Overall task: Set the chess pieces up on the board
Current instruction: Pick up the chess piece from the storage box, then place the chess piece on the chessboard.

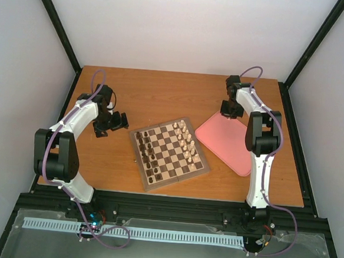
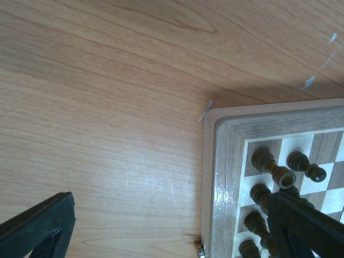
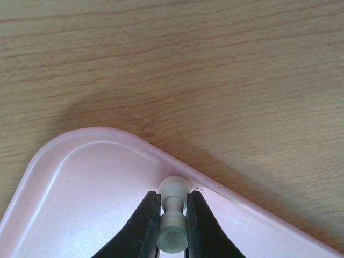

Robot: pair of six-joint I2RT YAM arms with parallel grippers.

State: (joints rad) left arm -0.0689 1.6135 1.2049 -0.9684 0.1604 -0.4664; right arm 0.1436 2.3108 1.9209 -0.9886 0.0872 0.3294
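My right gripper (image 3: pixel 173 198) is shut on a pale chess piece (image 3: pixel 173 217), a small rook-like one standing upright against the rim at the far corner of the pink tray (image 3: pixel 91 188). From above, that gripper (image 1: pixel 227 113) is over the tray's far corner (image 1: pixel 227 142). The board (image 1: pixel 138 161) lies mid-table, with pale chess pieces (image 1: pixel 186 140) along its right side and dark pieces (image 1: pixel 147 154) along its left. My left gripper (image 1: pixel 117 121) hangs open beside the board's left corner (image 2: pixel 226 161); nothing is between its fingers (image 2: pixel 37 226).
The left wrist view shows dark pieces (image 2: pixel 274 172) standing in rows near the board's corner, partly behind one finger. Bare wooden table (image 2: pixel 107 107) spreads to the board's left. White walls and black frame posts enclose the table.
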